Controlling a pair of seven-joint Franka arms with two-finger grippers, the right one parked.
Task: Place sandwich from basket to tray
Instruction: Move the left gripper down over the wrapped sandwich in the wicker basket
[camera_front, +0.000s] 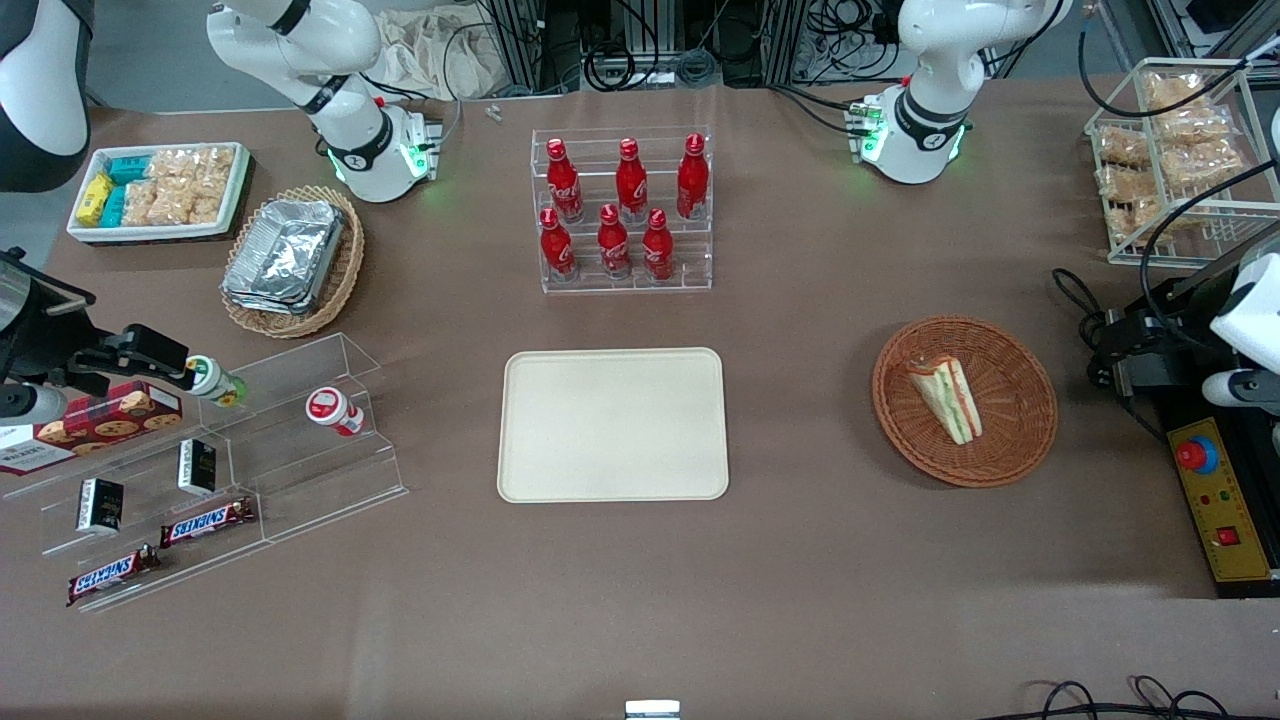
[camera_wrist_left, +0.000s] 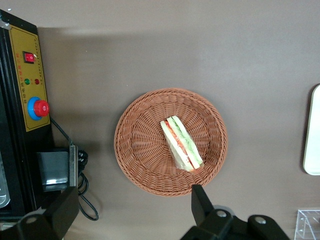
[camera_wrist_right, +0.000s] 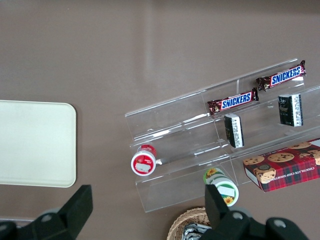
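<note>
The sandwich (camera_front: 949, 399) lies inside the round reddish-brown basket (camera_front: 1010, 370), which stands on the brown table (camera_front: 800, 560) toward the working arm's end. The sandwich is a small wedge of white bread with green and orange-pink layers, and it lies flat on the woven bottom, a little away from the middle of the basket. In the left wrist view the sandwich (camera_wrist_left: 181, 143) shows its striped filling side upward, and the basket (camera_wrist_left: 140, 150) surrounds it on all sides.

The gripper (camera_wrist_left: 132, 202) of the left arm hangs above the table, higher than the basket, and it touches nothing. Its two dark fingers (camera_wrist_left: 202, 202) are spread wide apart, and one fingertip shows just over the basket rim. Nothing is between the fingers.

The cream-beige tray (camera_front: 612, 424) lies flat in the middle of the table, well apart from the basket, and nothing lies on it. An edge of the tray (camera_wrist_left: 313, 130) is also seen in the left wrist view. A clear rack with red bottles (camera_front: 622, 210) stands farther from the front camera than the tray. Beside the basket, at the table's edge, there is a black and yellow control box (camera_front: 1222, 500) with a red button.
</note>
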